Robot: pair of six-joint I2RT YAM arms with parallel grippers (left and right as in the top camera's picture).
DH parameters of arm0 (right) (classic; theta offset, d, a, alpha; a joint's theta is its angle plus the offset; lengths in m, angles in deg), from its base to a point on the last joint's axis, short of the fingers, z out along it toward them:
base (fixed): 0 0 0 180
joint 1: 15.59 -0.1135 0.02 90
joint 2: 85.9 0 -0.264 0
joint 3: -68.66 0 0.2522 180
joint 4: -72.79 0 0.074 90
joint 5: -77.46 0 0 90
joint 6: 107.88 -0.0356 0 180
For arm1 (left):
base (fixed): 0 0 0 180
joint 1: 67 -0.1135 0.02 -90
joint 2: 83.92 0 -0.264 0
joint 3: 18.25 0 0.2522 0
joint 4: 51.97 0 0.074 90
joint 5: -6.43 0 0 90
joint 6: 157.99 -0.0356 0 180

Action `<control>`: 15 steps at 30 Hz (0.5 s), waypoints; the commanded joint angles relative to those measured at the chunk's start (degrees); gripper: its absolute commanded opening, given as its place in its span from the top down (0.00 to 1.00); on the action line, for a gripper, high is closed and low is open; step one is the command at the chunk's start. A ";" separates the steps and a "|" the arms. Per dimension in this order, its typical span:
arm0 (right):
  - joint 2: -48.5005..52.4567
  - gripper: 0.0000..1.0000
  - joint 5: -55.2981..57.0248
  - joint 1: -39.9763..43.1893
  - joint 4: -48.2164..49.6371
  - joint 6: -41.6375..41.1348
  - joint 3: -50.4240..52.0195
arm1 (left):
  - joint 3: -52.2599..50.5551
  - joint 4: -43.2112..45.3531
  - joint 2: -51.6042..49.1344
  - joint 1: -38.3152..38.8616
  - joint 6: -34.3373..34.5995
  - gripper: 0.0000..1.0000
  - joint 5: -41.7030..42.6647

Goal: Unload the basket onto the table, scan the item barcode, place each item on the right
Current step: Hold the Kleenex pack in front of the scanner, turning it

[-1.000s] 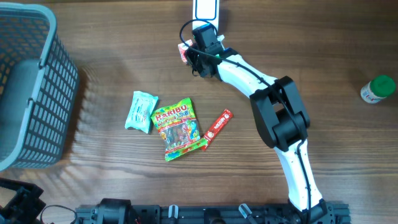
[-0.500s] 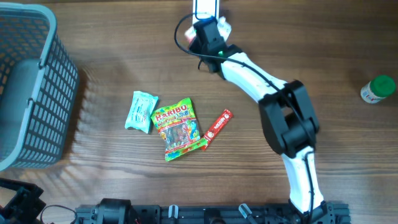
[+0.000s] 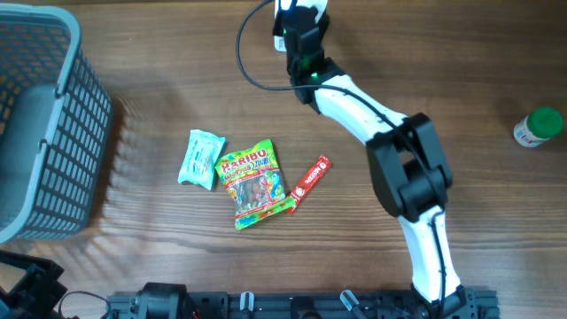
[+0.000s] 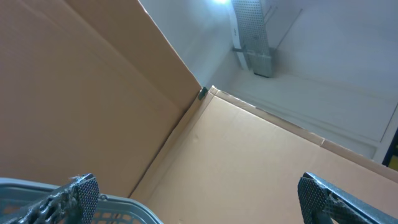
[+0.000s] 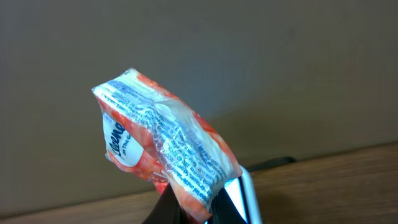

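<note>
Because a barcode has to face a reader, the right arm is stretched to the far edge of the table [image 3: 177, 80], and its right gripper [image 5: 200, 202] pinches a small tissue packet [image 5: 165, 149] by one end, so most of the wrapper stands free above the fingers. From the wrist view the packet is tilted, its printed side turned toward the camera, with a plain dull wall behind. I can't make out a barcode among the fine print. From above, the packet is hidden under the wrist, beside something white at the far edge [image 3: 283, 12] that I take for the scanner.

The wrapper is thin crinkled film, glossy, orange-red and white, puffed and creased like a little pillow. I judge it will flex and twist easily in such a narrow grip.

The left gripper [image 4: 199, 190] idles with its ribbed fingers [image 4: 81, 193] spread wide, pointing up at cardboard panels, holding nothing.

Nearer, mid-table, lie a pale green sachet [image 3: 201, 158], a bright Haribo bag [image 3: 252, 182] and a slim red stick [image 3: 310, 180]. A grey lattice basket [image 3: 53, 124] sits left and a green-capped bottle [image 3: 538, 126] far right.
</note>
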 commanded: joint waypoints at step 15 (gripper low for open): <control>5.60 0.96 -2.16 2.14 -2.58 -3.43 0.07 | -0.28 -3.58 0.59 -0.31 -0.26 0.00 2.08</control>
